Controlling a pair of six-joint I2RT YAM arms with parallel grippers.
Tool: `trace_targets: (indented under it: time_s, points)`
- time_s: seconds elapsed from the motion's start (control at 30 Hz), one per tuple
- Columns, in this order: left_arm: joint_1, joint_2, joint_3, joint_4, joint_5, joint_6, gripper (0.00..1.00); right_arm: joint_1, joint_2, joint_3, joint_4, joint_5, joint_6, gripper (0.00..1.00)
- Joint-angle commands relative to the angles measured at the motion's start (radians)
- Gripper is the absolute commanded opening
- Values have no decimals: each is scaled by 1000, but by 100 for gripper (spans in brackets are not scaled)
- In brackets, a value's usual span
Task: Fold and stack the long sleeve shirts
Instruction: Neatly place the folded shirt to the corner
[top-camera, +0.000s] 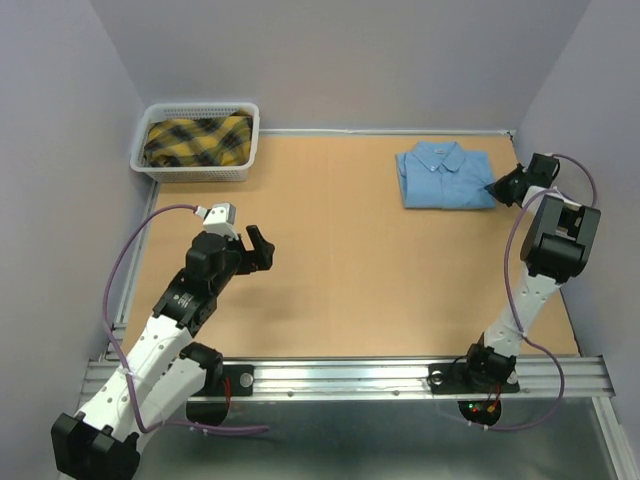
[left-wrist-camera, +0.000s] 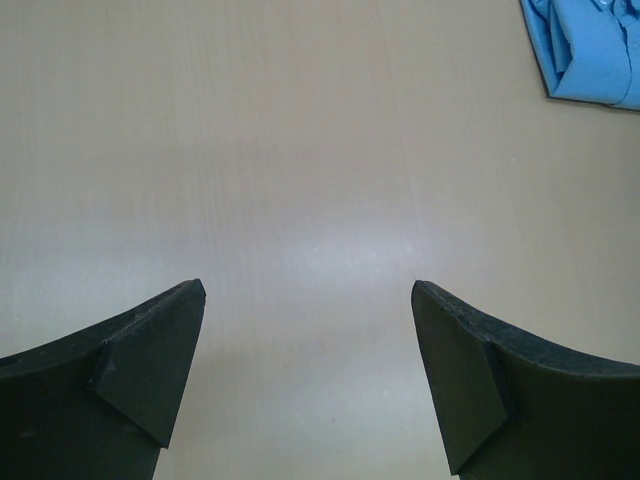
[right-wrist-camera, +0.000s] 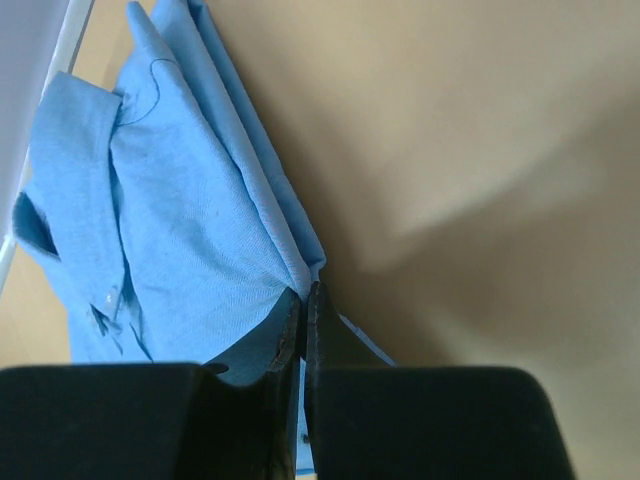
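Note:
A light blue long sleeve shirt (top-camera: 443, 175) lies folded, collar up, at the back right of the table. My right gripper (top-camera: 497, 188) is at the shirt's near right corner. In the right wrist view its jaws (right-wrist-camera: 303, 292) are shut, and the folds of the shirt (right-wrist-camera: 170, 220) run together into their tips. My left gripper (top-camera: 262, 250) hangs open over bare table at the left, with nothing between its fingers (left-wrist-camera: 150, 350). A corner of the shirt (left-wrist-camera: 590, 50) shows at the top right of the left wrist view.
A white basket (top-camera: 200, 108) stands at the back left corner and holds a yellow and black plaid cloth (top-camera: 197, 140). Grey walls close the table on three sides. A metal rail (top-camera: 350, 375) with both arm bases runs along the near edge.

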Motion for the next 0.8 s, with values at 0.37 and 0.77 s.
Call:
trace_targets:
  time_s: [0.37, 0.77]
  points:
    - [6, 44, 30, 34, -36, 19, 96, -45, 226, 417, -84, -25, -70, 14]
    - [6, 43, 26, 45, -21, 13, 96, 29, -47, 267, -107, 207, -219, 69]
